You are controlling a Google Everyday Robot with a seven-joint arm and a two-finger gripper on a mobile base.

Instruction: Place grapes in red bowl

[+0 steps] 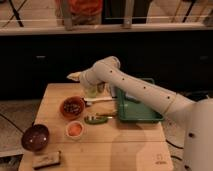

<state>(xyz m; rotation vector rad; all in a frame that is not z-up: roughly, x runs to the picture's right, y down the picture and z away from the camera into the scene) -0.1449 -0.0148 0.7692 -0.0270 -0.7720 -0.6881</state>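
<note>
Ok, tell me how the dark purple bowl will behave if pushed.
The dark purple bowl looks rigid and round-bottomed, so it would probably slide, perhaps rock. It sits at the table edge, so an outward shove might send it off. The pincer is at the table's rear, away from it.

A cream-white robot arm (142,92) built of smooth, rounded tubular segments crosses the middle of the frame, with small dark screw holes dotting its shell and a bulbous joint (107,67) at its upper-left end. Its broad, pale body (200,135) fills the lower right corner. The tool (93,90), off-white and partly in shadow, sits just left of centre, below that joint.
</note>
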